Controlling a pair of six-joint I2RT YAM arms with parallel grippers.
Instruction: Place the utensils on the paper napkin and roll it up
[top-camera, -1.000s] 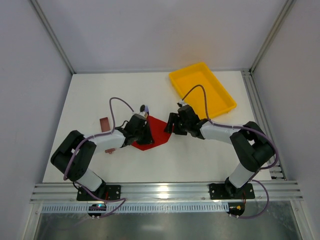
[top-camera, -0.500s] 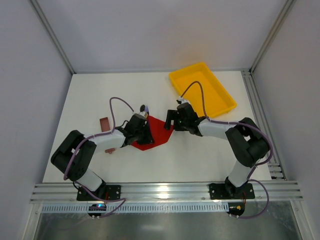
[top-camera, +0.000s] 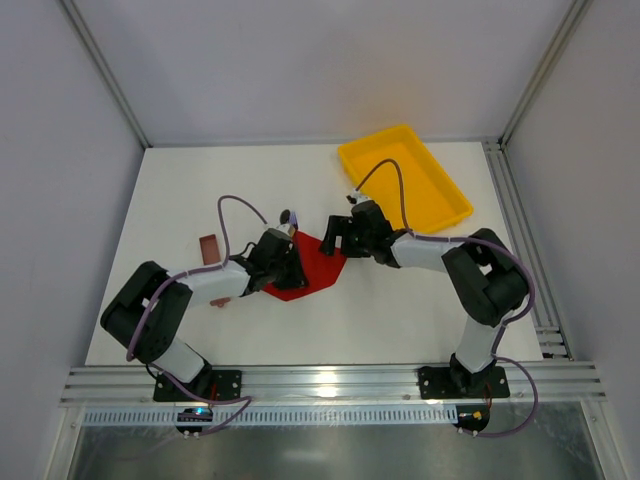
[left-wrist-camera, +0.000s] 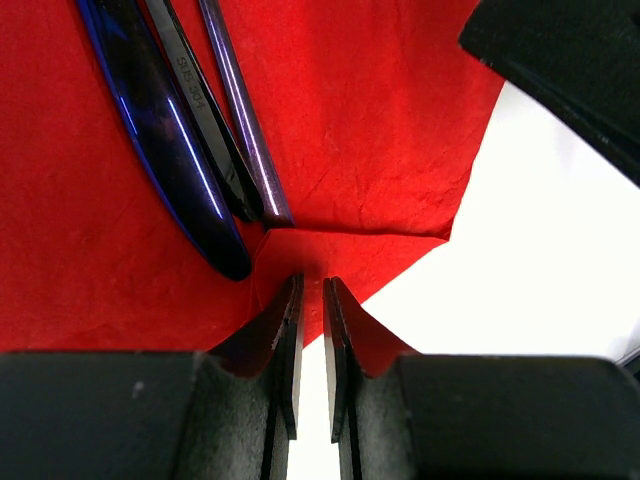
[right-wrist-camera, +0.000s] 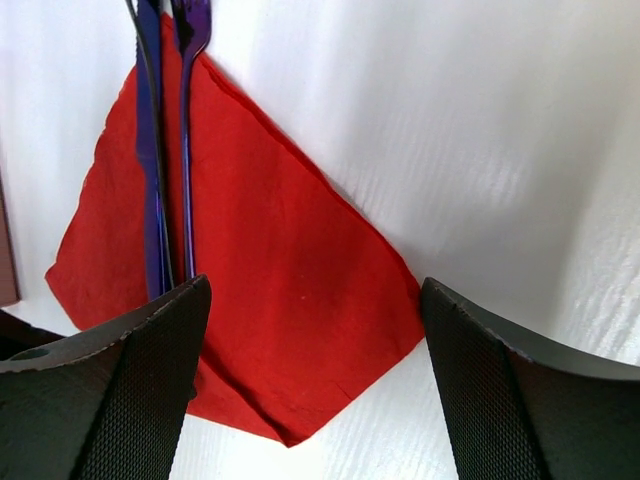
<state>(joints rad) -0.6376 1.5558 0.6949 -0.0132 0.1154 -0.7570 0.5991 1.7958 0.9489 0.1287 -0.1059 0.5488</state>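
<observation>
While your left gripper (left-wrist-camera: 313, 285) pinches a folded front corner of the paper napkin (left-wrist-camera: 380, 130) beside the utensils (left-wrist-camera: 200, 130), your right gripper (right-wrist-camera: 315, 288) hangs spread wide over its right side

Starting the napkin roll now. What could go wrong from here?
1. The left gripper looks shut on the thin paper napkin; a hard pull may tear it.
2. The utensils overhang its edge and could slide off.
3. The open right gripper is close; the two might collide.
</observation>
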